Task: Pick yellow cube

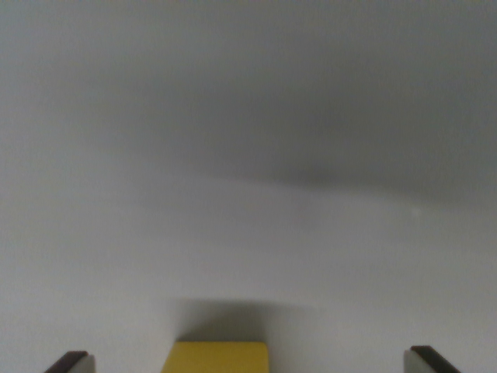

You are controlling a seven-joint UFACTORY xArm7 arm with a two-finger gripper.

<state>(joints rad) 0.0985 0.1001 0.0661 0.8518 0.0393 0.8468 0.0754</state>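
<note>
The yellow cube [215, 357] shows only its top part at the bottom edge of the wrist view, a little left of centre, resting on a pale grey surface [248, 233]. It casts a soft shadow just behind it. The two dark fingertips [70, 362] of my gripper [250, 362] peek in at the bottom left and bottom right corners, far apart, so the gripper is open. The cube lies between them, closer to the left finger, touching neither. The lower part of the cube is cut off by the frame.
Only the blurred, plain grey surface fills the view, with a darker shaded band across the upper right.
</note>
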